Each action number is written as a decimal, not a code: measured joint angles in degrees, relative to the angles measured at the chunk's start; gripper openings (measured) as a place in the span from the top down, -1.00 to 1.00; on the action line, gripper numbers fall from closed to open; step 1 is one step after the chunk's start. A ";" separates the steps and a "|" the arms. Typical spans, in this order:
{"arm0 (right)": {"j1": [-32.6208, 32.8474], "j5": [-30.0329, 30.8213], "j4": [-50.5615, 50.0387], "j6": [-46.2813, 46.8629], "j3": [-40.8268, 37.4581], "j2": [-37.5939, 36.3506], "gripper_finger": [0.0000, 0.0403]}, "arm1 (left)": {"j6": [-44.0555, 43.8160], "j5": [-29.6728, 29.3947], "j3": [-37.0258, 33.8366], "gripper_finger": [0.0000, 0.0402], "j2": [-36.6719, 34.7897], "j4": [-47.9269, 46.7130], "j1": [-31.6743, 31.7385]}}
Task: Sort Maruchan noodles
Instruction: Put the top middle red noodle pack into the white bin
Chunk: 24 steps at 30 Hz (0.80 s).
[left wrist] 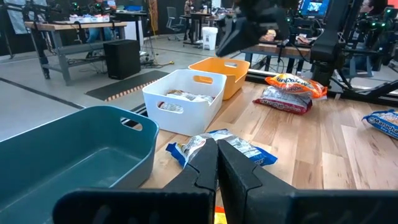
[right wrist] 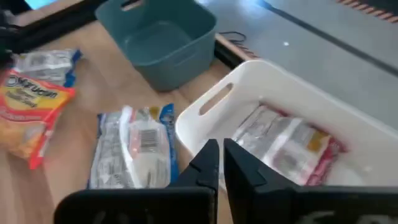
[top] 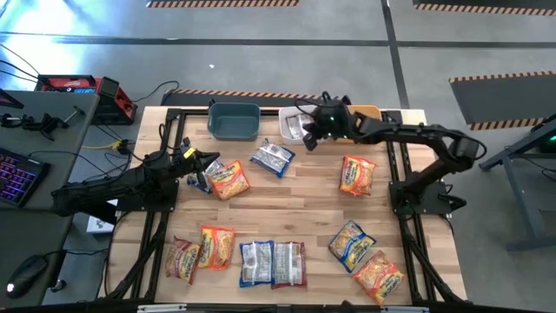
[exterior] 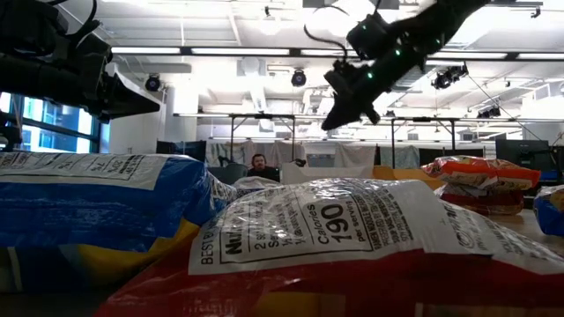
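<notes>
**A:** Which way did the packets lie?

**B:** Seen from above, the blue-edged packet [top: 273, 159] near the bins lay on a slant, its long axis running from the dark-blue bin's side down toward the table's middle. The orange packet [top: 229, 180] by the left arm also sat askew. At the front edge, two packets [top: 273, 264] lay side by side, long axes running front to back, with two orange packets [top: 201, 252] to their left. Two more orange ones [top: 357, 175] and a blue-edged one lay scattered on the right half.

**A:** And the bins?

**B:** The dark-blue bin [left wrist: 74, 149] stood at the table's far edge with nothing visible inside. Beside it the white bin [right wrist: 298, 118] held one white-maroon packet [right wrist: 289, 146] lying flat on its floor. The orange bin [left wrist: 221, 73] stood just past the white one; its contents could not be made out.

**A:** The grippers?

**B:** The right gripper [right wrist: 221, 165] hung above the white bin's near rim, fingers pressed together and holding nothing. The left gripper [left wrist: 217, 163] hovered well above the orange packet near the blue-edged one, its fingers likewise closed and empty
</notes>
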 joint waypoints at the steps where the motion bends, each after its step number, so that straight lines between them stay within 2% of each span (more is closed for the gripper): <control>1: -0.33 0.08 -0.30 0.40 -0.26 0.40 0.93 | 0.00 0.00 0.00 1.00 0.00 0.00 -0.02; 5: -1.65 0.30 -5.67 1.68 3.13 4.14 0.73 | 0.00 0.00 0.00 1.00 0.01 0.00 0.00; 13: -4.36 2.97 -22.14 3.93 21.55 17.25 0.22 | -0.03 0.00 0.00 1.00 0.01 1.01 0.00; 19: -6.55 2.95 -32.37 7.25 35.39 28.81 0.15 | -4.32 0.00 0.00 1.00 0.00 1.66 -0.01; 24: -7.76 2.95 -40.02 7.98 43.38 36.74 0.15 | -4.70 0.00 0.00 1.00 0.01 4.14 0.00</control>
